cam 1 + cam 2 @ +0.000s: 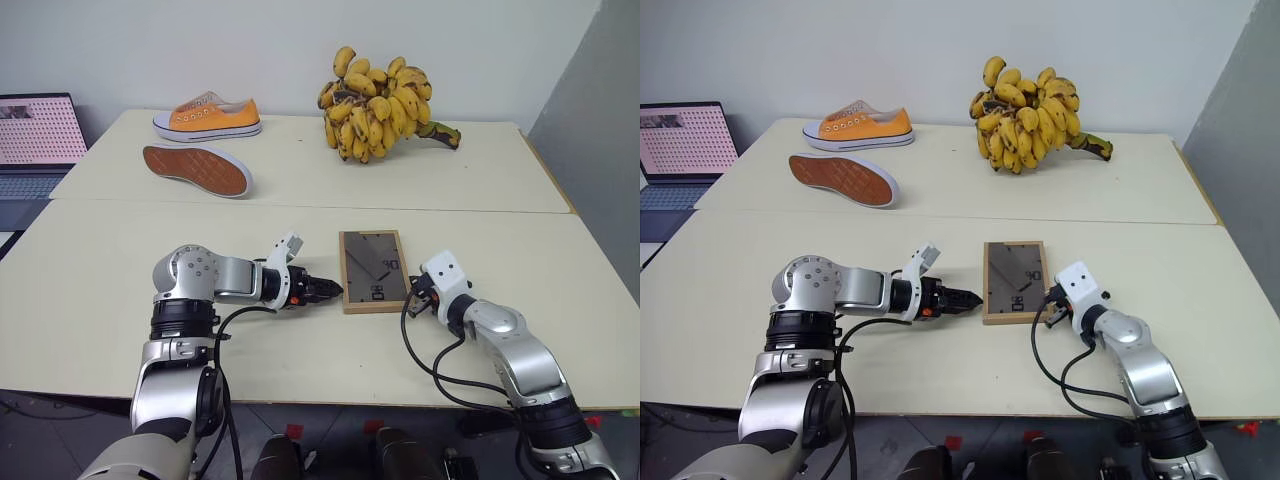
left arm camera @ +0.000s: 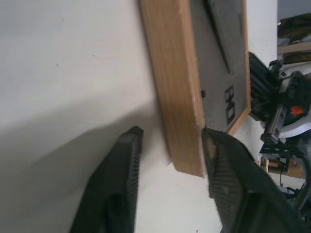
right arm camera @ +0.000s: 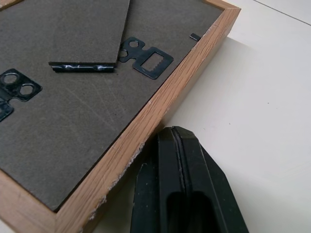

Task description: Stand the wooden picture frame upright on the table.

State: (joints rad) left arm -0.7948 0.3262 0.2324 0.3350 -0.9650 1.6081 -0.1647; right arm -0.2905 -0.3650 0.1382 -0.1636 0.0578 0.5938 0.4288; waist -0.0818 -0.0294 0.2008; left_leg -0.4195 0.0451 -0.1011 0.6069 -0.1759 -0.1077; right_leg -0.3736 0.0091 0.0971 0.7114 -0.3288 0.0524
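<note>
The wooden picture frame [image 1: 373,270] lies backing-up on the near section of the table [image 1: 100,260]. The left hand [image 1: 331,291] sits parted, empty, at the frame's near left corner. The right hand [image 3: 181,160], pressed closed and empty, is just beside its right edge.

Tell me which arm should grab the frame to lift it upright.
Left, probably. The left gripper is open with its fingers straddling the near corner of the wooden picture frame, which lies back-up on the table. The right gripper is shut, tips at the frame's opposite edge.
</note>
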